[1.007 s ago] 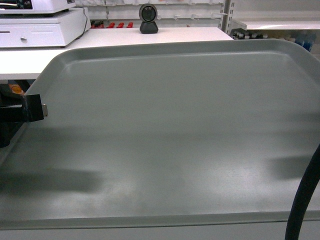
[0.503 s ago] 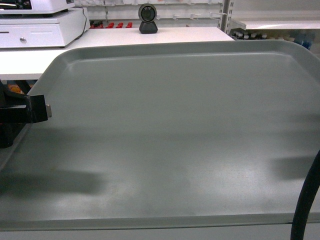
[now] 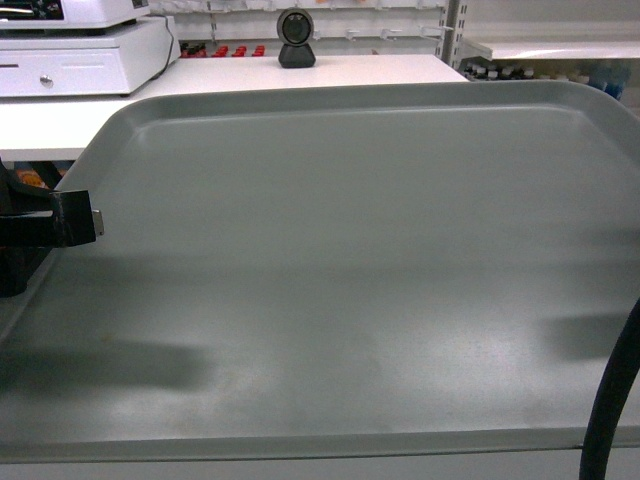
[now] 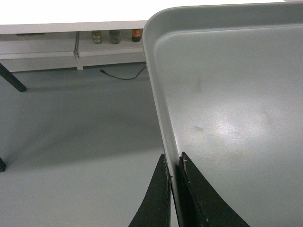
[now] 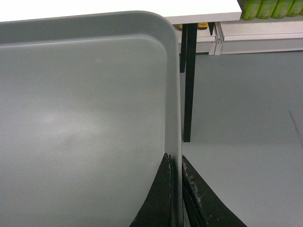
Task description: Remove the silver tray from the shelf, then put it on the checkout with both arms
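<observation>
The silver tray (image 3: 350, 260) fills most of the head view, held level in the air in front of the checkout (image 3: 300, 75), a white tabletop. My left gripper (image 3: 78, 218) is shut on the tray's left rim. In the left wrist view the gripper (image 4: 173, 160) pinches the rim of the tray (image 4: 227, 94). My right gripper (image 5: 175, 160) is shut on the right rim of the tray (image 5: 85, 104); in the head view only its cable (image 3: 612, 400) shows. A white shelf (image 3: 560, 47) stands at the back right, apart from the tray.
A cash register (image 3: 80, 50) and a black scanner (image 3: 296, 38) sit on the checkout. One black table leg (image 5: 188, 80) stands just beyond the tray's right corner. Grey floor (image 4: 80, 132) lies below, with low shelving holding bottles (image 4: 113, 36).
The left gripper's tip sits at the same place on the rim as a second ago. The tray has barely moved, and both grips are unchanged.
</observation>
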### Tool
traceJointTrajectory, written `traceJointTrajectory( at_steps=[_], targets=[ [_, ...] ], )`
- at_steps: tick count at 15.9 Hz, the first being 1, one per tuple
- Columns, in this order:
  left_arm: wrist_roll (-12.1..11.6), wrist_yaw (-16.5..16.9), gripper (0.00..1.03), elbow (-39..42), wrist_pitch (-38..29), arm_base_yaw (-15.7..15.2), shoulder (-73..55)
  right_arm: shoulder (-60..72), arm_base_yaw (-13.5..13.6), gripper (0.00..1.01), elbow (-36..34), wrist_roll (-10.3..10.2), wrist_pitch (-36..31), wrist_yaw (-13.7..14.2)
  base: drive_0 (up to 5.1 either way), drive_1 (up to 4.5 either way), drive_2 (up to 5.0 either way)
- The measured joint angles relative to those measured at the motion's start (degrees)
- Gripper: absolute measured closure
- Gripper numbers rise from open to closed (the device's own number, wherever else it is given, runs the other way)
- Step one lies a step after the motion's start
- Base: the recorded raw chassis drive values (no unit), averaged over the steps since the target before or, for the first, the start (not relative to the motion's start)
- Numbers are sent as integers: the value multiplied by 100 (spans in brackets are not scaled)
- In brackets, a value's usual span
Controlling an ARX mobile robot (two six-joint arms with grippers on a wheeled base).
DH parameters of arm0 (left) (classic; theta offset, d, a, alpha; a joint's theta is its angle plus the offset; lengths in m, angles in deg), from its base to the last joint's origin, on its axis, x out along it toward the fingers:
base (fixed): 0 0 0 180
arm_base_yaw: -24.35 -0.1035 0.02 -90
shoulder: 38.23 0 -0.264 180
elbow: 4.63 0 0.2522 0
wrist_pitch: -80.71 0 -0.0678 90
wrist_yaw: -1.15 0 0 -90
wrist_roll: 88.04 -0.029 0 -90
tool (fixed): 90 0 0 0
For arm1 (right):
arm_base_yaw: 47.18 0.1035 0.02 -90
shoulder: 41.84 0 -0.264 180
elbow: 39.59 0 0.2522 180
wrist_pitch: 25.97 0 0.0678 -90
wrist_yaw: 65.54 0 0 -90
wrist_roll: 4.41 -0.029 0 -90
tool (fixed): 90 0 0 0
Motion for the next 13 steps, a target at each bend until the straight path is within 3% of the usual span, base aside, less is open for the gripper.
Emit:
traceJointTrajectory(
  at_steps=[13],
  targets=[
    [0, -4, 99, 0, -44, 9, 0, -4, 0, 98, 7, 13, -42, 7, 4, 434, -426]
  ],
)
